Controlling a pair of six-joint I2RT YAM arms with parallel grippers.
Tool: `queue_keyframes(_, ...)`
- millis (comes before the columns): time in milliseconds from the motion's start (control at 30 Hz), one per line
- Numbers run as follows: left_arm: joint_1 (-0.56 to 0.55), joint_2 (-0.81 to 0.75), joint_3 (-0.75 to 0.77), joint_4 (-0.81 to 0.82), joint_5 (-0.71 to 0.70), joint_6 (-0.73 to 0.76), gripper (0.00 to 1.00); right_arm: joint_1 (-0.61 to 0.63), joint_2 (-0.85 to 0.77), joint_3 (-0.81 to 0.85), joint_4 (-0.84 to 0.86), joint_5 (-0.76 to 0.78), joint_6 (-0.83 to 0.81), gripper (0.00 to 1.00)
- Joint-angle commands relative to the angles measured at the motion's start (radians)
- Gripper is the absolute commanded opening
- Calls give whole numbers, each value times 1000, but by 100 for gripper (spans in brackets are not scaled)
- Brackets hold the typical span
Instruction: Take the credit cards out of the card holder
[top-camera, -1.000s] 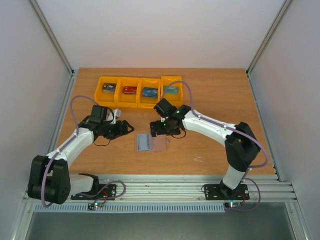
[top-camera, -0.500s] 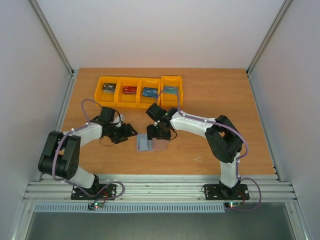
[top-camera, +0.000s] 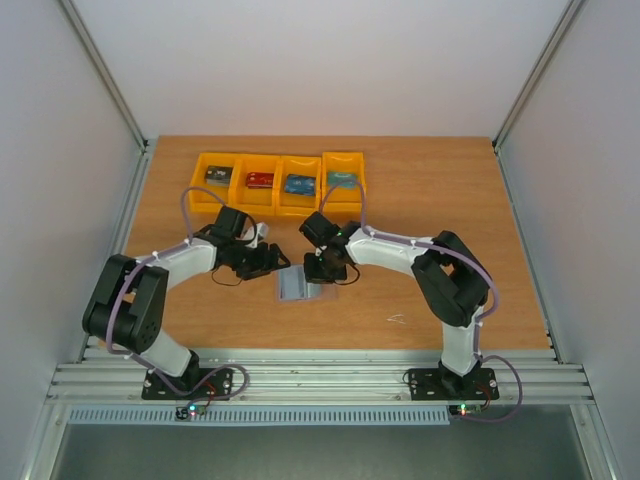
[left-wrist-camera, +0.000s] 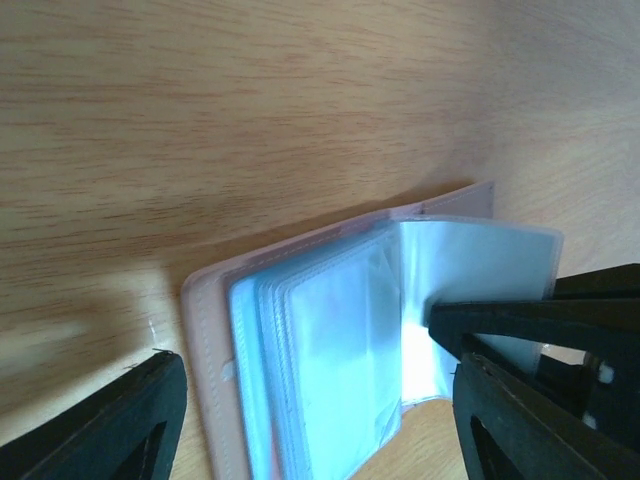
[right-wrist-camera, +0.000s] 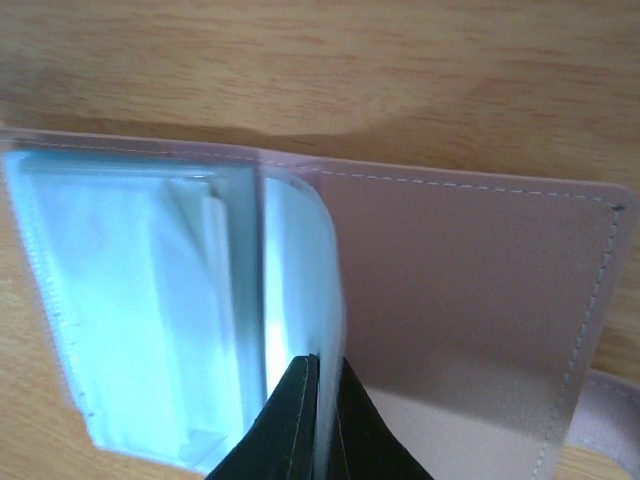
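Observation:
The card holder (top-camera: 293, 288) lies open on the wooden table, its pinkish cover (right-wrist-camera: 470, 280) flat and its light blue clear sleeves (left-wrist-camera: 320, 340) fanned up. My right gripper (top-camera: 323, 268) is shut on the edge of one upright sleeve (right-wrist-camera: 300, 290); in the right wrist view its tips (right-wrist-camera: 322, 365) pinch the thin sheet. My left gripper (top-camera: 277, 262) stands open at the holder's left edge, and in the left wrist view (left-wrist-camera: 315, 385) its fingers straddle the sleeve stack without touching it. The credit cards cannot be told apart from the sleeves.
A row of orange bins (top-camera: 275, 185) with small coloured items stands behind the arms at the back of the table. A tiny pale scrap (top-camera: 397, 320) lies on the wood toward the front right.
My right gripper has gone from open to shut on a sleeve of the card holder. My left gripper has moved right, closer to the holder, and stayed open.

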Motion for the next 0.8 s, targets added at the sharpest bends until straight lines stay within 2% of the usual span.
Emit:
queue_keyframes(0,-5,-57,36,-21,28,50,75,-25,-110,-50,87,-37,14,1)
queue_keyframes(100,-5,-111,51,-65,63,99,81,-29,-172,-65,91,-56,11,1)
queue_keyframes(233,-5,-193,85,-173,99,173,99,-30,-268,-84,78,-46,-12,1)
queue_keyframes(400,7,-270,155,-343,217,303,99,-31,-370,-61,24,-64,-84,1)
queue_keyframes(633,26,-402,190,-341,302,289,99,-31,-530,39,-59,-57,-216,1)
queue_keyframes(767,30,-419,290,-448,355,332,99,-31,-577,170,-134,-108,-341,1)
